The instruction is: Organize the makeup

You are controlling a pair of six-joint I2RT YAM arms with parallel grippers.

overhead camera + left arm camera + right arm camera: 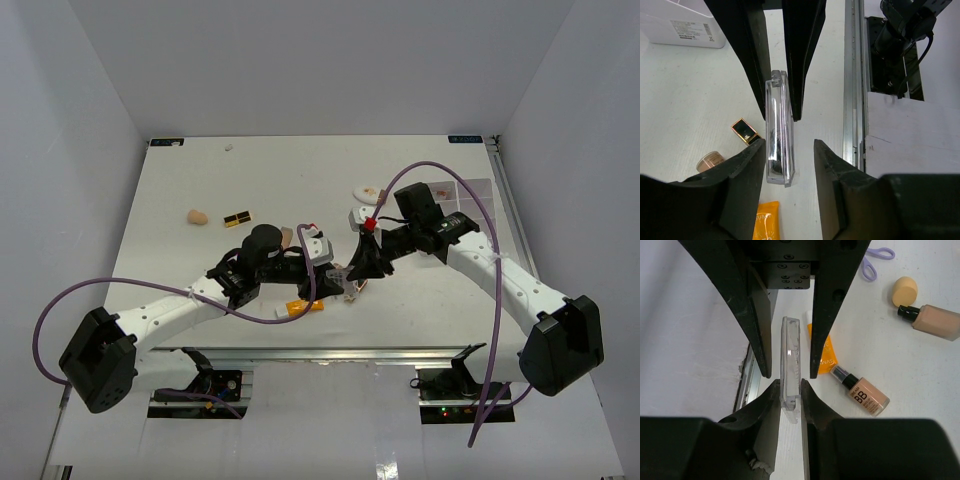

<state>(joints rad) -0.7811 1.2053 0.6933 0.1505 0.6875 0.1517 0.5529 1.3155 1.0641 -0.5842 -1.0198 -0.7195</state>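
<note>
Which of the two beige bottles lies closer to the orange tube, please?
The bottle printed BB, its dark cap beside the orange tube; the other bottle lies by the sponge.

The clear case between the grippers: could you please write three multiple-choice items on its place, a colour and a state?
1. Where is the clear case? A lying alone; B between both grippers' fingers; C hidden from view.
2. What colour is the tube near it? A orange; B green; C blue.
3. How is the right gripper? A wide open; B shut on the clear case; C out of view.
Answers: B, both finger pairs flank it; A, its body shows orange; B, its fingers press both faces, while the left gripper stands open.
</note>
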